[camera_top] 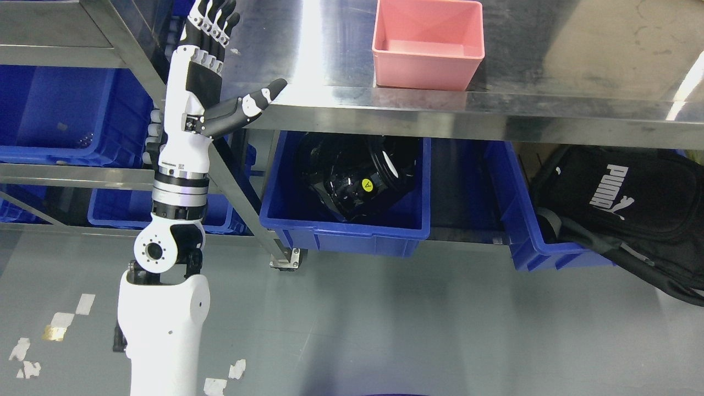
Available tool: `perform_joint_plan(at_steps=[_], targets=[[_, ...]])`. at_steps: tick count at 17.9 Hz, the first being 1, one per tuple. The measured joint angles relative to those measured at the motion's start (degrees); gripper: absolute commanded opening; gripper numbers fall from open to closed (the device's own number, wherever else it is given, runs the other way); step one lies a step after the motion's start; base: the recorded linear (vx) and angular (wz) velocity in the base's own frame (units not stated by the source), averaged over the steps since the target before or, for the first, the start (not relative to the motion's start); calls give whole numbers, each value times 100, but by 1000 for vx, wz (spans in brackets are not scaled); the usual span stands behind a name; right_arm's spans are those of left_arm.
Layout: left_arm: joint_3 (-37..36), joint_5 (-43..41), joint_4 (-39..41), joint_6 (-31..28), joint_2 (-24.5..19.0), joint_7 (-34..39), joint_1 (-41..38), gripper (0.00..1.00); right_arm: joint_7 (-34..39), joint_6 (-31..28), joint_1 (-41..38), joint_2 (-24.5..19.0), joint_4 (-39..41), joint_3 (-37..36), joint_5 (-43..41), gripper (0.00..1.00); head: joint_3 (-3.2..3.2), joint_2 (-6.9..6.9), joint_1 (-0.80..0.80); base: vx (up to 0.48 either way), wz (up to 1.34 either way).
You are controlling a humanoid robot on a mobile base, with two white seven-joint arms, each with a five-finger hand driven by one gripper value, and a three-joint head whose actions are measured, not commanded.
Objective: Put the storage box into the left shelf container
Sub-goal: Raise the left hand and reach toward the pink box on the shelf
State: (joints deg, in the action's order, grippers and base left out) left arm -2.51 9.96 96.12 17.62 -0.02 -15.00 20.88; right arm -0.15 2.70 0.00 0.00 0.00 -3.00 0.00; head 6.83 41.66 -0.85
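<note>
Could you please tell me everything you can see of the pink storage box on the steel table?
The pink storage box is an open-topped rectangular tub, apparently plastic, with smooth walls tapering slightly toward the base and a thin rim. It looks empty. It stands upright on the steel table, close to its front edge. Nothing grips it: the left hand is raised to its left, fingers extended, well apart.

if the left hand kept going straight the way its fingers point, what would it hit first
The left hand is open, fingers pointing up and away along the steel tabletop. Nothing stands in that line up to the picture's top edge; the pink box sits well to its right. Depth is unclear.
</note>
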Motion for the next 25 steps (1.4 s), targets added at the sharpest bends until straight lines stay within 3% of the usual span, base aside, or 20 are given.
perform_joint_plan(at_steps=[8,14,17,21,25], targets=[[268,-26,-4,-200,1,-549,415,100,1,0,0,0,0,0,0,100,0,0,0,0,0],[380,-642,-347,-1171,-287,-2942,2008,100,4,8,-1,0,0,0,0,100,0,0,0,0,0],[137,-1149,-616,-1326,-498,-3710,2731,100,20,9,0,0,0,1,0,100,0,0,0,0,0],[-417,-1709,-951,-1738,-592,-3957,3412,98,35,12,0,0,0,1,0,100,0,0,0,0,0],[-1015,-2192,-1399,-2197,-425,-4060,3993,97,1,12,-1,0,0,1,0,100,0,0,0,0,0]])
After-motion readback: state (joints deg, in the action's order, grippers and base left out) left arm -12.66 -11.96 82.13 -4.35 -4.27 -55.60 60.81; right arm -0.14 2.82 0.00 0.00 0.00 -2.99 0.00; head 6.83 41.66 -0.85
